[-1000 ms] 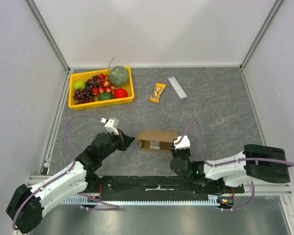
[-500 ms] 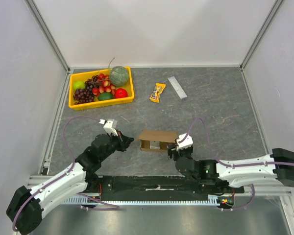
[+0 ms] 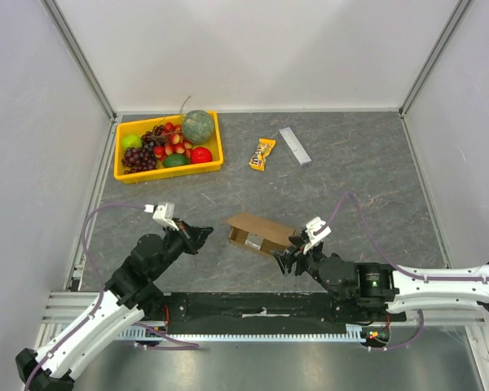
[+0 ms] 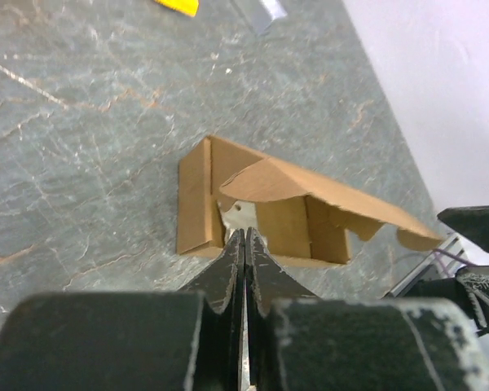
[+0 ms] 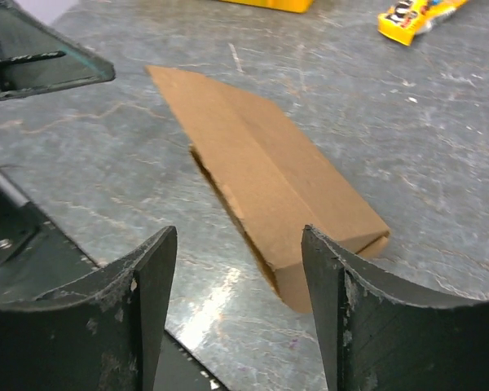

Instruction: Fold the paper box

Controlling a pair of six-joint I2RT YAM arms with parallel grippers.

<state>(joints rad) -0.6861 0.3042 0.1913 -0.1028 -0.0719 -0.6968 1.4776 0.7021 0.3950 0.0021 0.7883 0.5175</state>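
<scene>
The paper box (image 3: pixel 259 232) is a small brown cardboard box lying on the grey table between the arms, its lid lying partly down. In the left wrist view the box (image 4: pixel 265 204) shows its open side with inner flaps. In the right wrist view the box (image 5: pixel 269 171) shows its closed top panel. My left gripper (image 3: pixel 210 235) is shut and empty, its tips (image 4: pixel 244 236) just short of the box's left front edge. My right gripper (image 3: pixel 287 257) is open and empty, its jaws (image 5: pixel 240 232) spread just short of the box's near right end, not touching it.
A yellow fruit tray (image 3: pixel 169 147) stands at the back left. An orange candy packet (image 3: pixel 262 153) and a small grey bar (image 3: pixel 295 146) lie behind the box. The enclosure walls rise on the left, right and back.
The left arm has pulled back from the box to the left, and the right gripper has risen by the box's right end. The box has turned, its right end now nearer the front.
</scene>
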